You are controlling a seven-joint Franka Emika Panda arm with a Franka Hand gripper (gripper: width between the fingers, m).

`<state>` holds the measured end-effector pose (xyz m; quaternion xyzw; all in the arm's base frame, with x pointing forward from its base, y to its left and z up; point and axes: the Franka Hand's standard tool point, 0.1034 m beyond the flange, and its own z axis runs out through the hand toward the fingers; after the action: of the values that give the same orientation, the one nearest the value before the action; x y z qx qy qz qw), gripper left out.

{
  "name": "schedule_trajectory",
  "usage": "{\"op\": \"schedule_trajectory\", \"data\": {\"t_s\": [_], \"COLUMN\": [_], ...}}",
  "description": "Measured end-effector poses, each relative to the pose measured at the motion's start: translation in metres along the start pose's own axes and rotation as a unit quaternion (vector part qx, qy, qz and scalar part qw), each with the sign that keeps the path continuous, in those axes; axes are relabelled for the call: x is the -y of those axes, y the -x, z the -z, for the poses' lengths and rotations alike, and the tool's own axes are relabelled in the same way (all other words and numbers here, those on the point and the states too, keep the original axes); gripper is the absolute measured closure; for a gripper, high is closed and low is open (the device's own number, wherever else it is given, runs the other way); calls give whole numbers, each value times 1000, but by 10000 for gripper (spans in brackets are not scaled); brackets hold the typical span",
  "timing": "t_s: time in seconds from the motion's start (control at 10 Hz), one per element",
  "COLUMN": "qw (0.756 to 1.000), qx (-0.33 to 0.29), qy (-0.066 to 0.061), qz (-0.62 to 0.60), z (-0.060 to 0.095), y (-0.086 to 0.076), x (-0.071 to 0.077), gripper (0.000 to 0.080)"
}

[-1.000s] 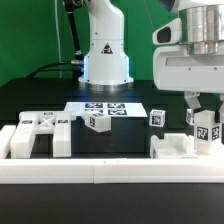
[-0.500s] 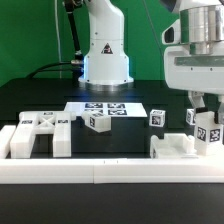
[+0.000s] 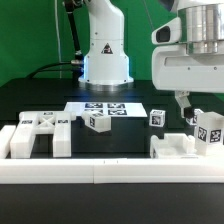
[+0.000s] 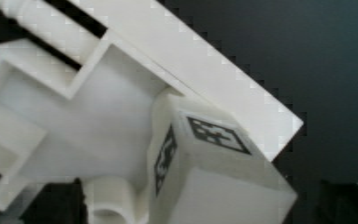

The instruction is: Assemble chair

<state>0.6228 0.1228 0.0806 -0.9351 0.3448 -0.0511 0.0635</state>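
exterior view, and we start at the exterior view's left: the big chair piece (image 3: 38, 135) sits on the black table (image 3: 120, 143). it is a chunky white part with tags on its top face, just behind the long white front rail (image 3: 110, 172). moving along, we see the marker board (image 3: 104, 108) lying flat in the middle, in front of the white robot base (image 3: 105, 50). just in front of the board rests a small cube (image 3: 97, 122), tilted a little, tag facing us. further over we pick up a second cube (image 3: 157, 117), well apart from the first. now the exterior view's right: a low stepped piece (image 3: 175, 147) lies just behind the rail. at its far end a tagged block (image 3: 208, 128) stands upright, touching it as far as we can tell. above hangs the gripper (image 3: 190, 112), and we call it released: its dark finger (image 3: 181, 104) stands off to the side of the block with clear space between, nothing clamped. so every part lies loose on the table, none in the arm's grasp. in the wrist view we're close in on that tagged block (image 4: 208, 150), its tag plain to see, seated against the stepped piece (image 4: 69, 100). we can't make out the fingers there.
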Motion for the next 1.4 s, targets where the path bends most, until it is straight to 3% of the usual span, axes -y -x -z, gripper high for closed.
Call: {"op": "schedule_trajectory", "data": {"t_s": [0.4,0.5,1.1,1.3,1.4], "qw": [983,966,906,906,910], "qx": [0,4,-1,-1,-1], "qy": [3,7,22,22,21], "qz": [186,260,423,422,413], "z": [-3,-4,-3,-3,-3], "y": [-1,-3,-1,-1,-1], "x": [1,0,5,5,5], "gripper": [150,150,150,397,397]}}
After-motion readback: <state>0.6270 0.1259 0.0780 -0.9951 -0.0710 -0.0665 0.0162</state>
